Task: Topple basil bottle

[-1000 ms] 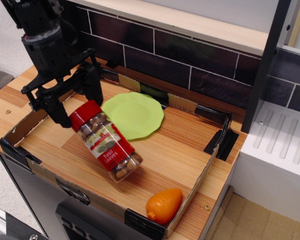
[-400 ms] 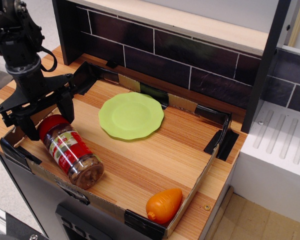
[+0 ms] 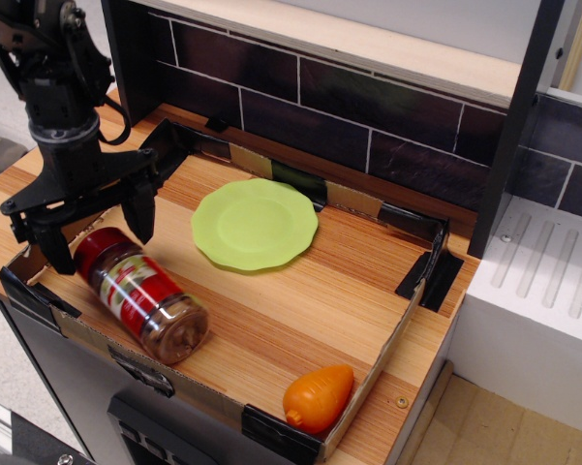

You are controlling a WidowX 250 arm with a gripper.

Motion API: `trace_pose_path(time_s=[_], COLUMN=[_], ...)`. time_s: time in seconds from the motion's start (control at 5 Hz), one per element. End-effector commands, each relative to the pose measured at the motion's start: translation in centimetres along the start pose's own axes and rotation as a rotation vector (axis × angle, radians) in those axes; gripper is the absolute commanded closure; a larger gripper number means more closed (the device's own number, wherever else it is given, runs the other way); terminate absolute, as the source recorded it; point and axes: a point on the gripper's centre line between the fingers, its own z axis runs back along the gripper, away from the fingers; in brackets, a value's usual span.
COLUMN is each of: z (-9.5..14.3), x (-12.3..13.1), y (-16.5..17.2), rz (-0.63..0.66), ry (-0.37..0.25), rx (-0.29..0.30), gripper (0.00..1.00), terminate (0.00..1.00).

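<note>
1. The basil bottle [image 3: 139, 294] lies on its side on the wooden worktop [image 3: 300, 310], near the front left corner of the low cardboard wall [image 3: 392, 344] that rings the worktop.
2. Its red lid [image 3: 95, 247] points back and left, toward the pincer [image 3: 90, 231]. Its clear bottom end points to the front right.
3. The red and white label faces up, but the words on it are too small to read.
4. The pincer is open. Its two black fingers [image 3: 140, 206] are spread wide and point down, one on each side of the lid end of the bottle.
5. The pincer holds nothing. I cannot tell if the left finger touches the lid, because it sits right by it.
6. The black arm above the pincer is cut off by the top edge of the picture.
7. The green plate [image 3: 255, 223] lies flat, to the right of the bottle and further back. It does not touch the bottle.
8. The orange carrot toy [image 3: 319, 397] sits well to the right of the bottle, in the front right corner. The cardboard wall does not hide it.
9. A dark brick wall [image 3: 368, 121] stands behind the plate.
</note>
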Motion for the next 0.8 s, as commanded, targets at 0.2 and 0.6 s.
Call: trace_pose_path(time_s=[0.2, 0.6], z=[7.66, 7.66], x=[0.43, 0.43], y=[-2.29, -2.29], rz=[-0.165, -0.165], ry=[-0.187, -0.187], rx=[-0.077, -0.077], gripper=[0.00, 0.00], terminate=[0.00, 1.00])
